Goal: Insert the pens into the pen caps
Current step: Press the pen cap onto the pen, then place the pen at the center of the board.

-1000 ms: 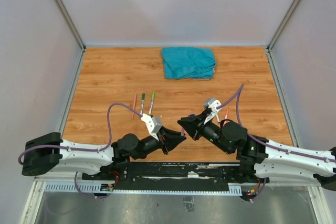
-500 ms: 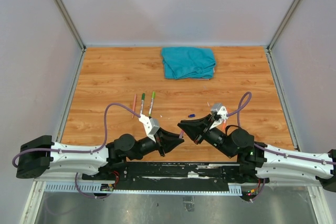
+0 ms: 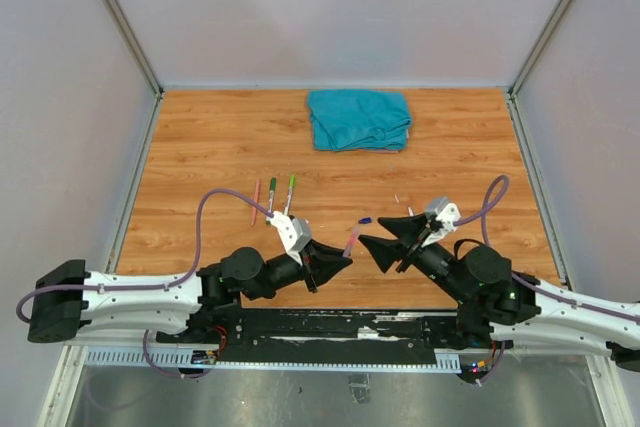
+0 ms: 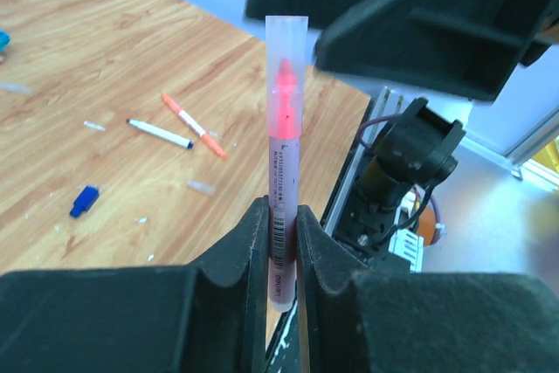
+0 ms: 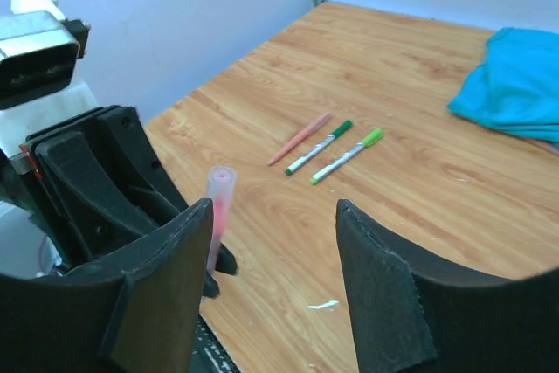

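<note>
My left gripper (image 4: 281,212) is shut on the lower barrel of a pink pen (image 4: 281,159), held upright, with a clear pen cap (image 4: 286,41) over its pink tip. In the top view the left gripper (image 3: 343,260) and the pen (image 3: 352,239) sit just left of my right gripper (image 3: 370,244). The right gripper (image 5: 275,213) is open and holds nothing, and the capped pen (image 5: 217,203) stands beside its left finger. Three more pens (image 3: 272,196) lie side by side on the table. A blue cap (image 3: 365,219) lies loose nearby.
A teal cloth (image 3: 360,119) lies bunched at the back of the wooden table (image 3: 200,147). An orange pen (image 4: 194,125), a white pen (image 4: 159,133) and the blue cap (image 4: 84,201) lie on the wood in the left wrist view. A rail (image 3: 330,327) edges the near side.
The right gripper has opened and drawn back to the right, away from the pen in the left gripper. The clear cap stays on the pen's tip.
</note>
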